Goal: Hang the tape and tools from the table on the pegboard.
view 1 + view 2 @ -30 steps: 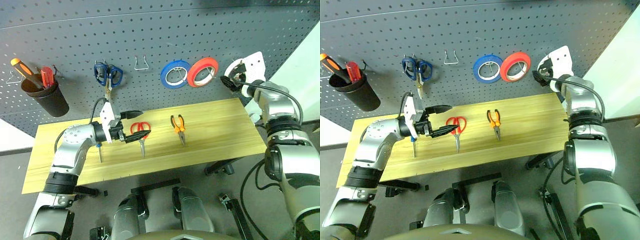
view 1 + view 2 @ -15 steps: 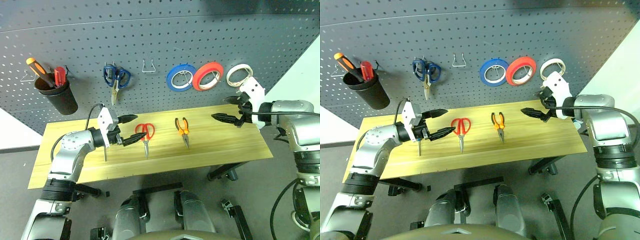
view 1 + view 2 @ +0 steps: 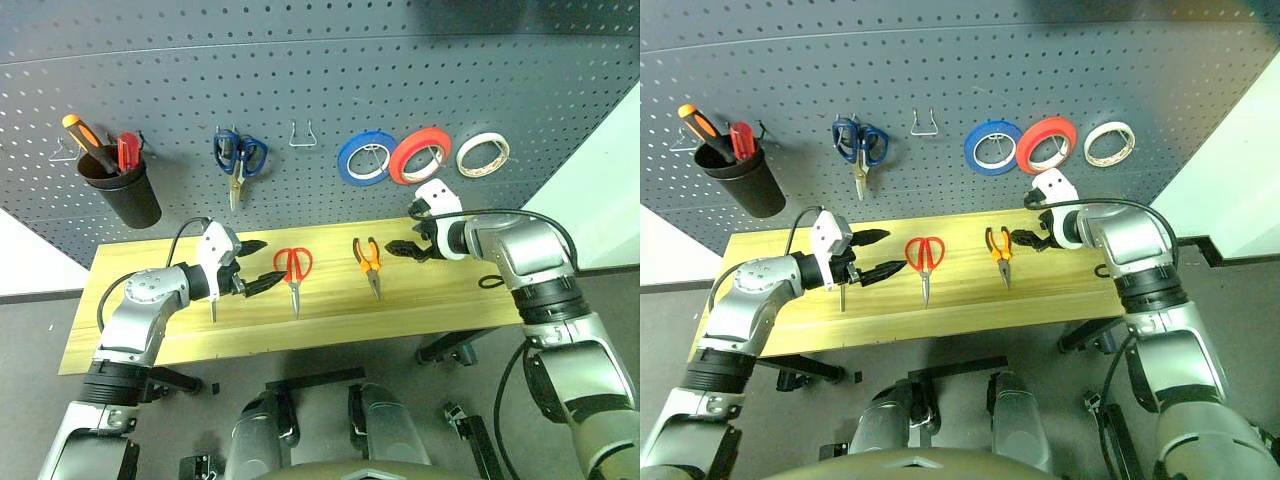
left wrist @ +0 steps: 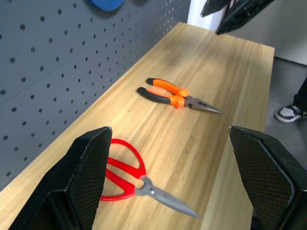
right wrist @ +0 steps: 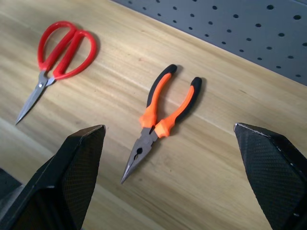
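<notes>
Cream tape [image 3: 482, 153] on pegboard [image 3: 320, 90], red scissors [image 3: 293, 272], pliers [image 3: 368, 261], screwdriver [image 3: 213, 306] flat on table [image 3: 440, 295]

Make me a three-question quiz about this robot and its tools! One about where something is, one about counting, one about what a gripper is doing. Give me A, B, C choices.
1. Where is the cream-white tape?
A. Lying on the table
B. Hanging on the pegboard
C. Inside the black cup

2. How many rolls of tape hang on the pegboard?
A. Three
B. One
C. Five

3. What is the right gripper doing?
A. Squeezing the red scissors
B. Holding a blue roll
C. Open, above the pliers

Answers:
1. B, the cream-white tape hangs to the right of the red-orange roll.
2. A, the blue roll, the red-orange roll and the cream-white tape.
3. C, its fingers stand wide apart with the pliers lying on the table between them.
</notes>
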You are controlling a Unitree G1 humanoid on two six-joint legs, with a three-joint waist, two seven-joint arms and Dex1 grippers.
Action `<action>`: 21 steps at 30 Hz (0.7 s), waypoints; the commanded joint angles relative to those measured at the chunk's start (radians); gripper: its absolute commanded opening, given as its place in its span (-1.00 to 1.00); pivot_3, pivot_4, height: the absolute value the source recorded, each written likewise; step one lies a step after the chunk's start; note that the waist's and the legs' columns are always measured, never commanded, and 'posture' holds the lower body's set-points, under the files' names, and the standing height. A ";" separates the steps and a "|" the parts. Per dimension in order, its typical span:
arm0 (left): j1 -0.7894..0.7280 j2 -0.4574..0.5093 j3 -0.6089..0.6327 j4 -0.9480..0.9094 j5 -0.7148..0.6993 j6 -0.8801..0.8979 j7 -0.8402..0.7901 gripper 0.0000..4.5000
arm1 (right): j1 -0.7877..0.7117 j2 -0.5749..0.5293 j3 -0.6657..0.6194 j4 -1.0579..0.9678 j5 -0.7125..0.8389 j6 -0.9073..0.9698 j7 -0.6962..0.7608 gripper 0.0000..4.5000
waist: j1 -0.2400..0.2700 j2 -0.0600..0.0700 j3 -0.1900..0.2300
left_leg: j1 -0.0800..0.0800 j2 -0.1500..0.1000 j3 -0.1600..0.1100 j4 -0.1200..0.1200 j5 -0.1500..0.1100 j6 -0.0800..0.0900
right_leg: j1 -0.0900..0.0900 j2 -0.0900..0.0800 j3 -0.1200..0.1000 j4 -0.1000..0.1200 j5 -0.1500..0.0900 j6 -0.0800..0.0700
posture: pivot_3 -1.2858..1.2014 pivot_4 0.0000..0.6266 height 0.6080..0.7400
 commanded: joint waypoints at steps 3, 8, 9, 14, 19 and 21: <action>-0.014 -0.018 -0.028 -0.032 0.012 0.032 0.018 0.82 | -0.131 0.101 -0.017 0.235 -0.025 0.008 -0.082 0.99 | 0.000 0.000 0.028 | 0.000 0.000 0.000 0.000 0.000 0.000 | 0.000 -0.002 0.000 0.001 -0.001 -0.001 | -0.03 0.07 0.84; -0.037 -0.014 -0.038 -0.044 0.012 0.059 0.016 0.82 | -0.212 0.163 -0.021 0.422 -0.047 -0.041 -0.113 0.99 | 0.018 0.001 0.089 | 0.000 0.000 0.000 0.002 0.002 0.002 | -0.001 -0.003 0.001 0.003 -0.002 -0.004 | 0.00 0.27 0.84; -0.040 -0.014 -0.037 -0.047 0.011 0.065 0.018 0.82 | -0.225 0.171 -0.024 0.455 -0.052 -0.052 -0.120 0.99 | 0.022 0.002 0.100 | 0.000 0.000 0.000 0.002 0.002 0.002 | -0.002 -0.003 0.002 0.004 -0.002 -0.004 | 0.00 0.29 0.84; -0.031 -0.022 -0.045 -0.067 0.007 0.050 0.004 0.82 | -0.281 0.215 -0.045 0.621 -0.077 -0.180 -0.177 0.99 | 0.026 0.002 0.147 | -0.002 0.000 0.000 0.008 0.002 0.002 | -0.005 -0.005 0.002 0.013 -0.002 -0.003 | 0.01 0.37 0.84; 0.003 -0.031 -0.039 -0.117 0.000 0.078 0.020 0.82 | -0.308 0.249 -0.050 0.714 -0.099 -0.257 -0.188 0.99 | 0.024 0.003 0.170 | -0.002 0.000 0.001 0.009 0.000 0.000 | -0.005 -0.005 0.003 0.014 -0.003 -0.003 | 0.02 0.38 0.84; 0.016 -0.031 -0.034 -0.131 0.000 0.084 0.024 0.82 | -0.310 0.260 -0.047 0.741 -0.112 -0.287 -0.195 0.99 | 0.024 0.003 0.171 | -0.003 0.000 0.001 0.009 0.001 0.000 | -0.005 -0.005 0.003 0.014 -0.002 -0.003 | 0.03 0.40 0.84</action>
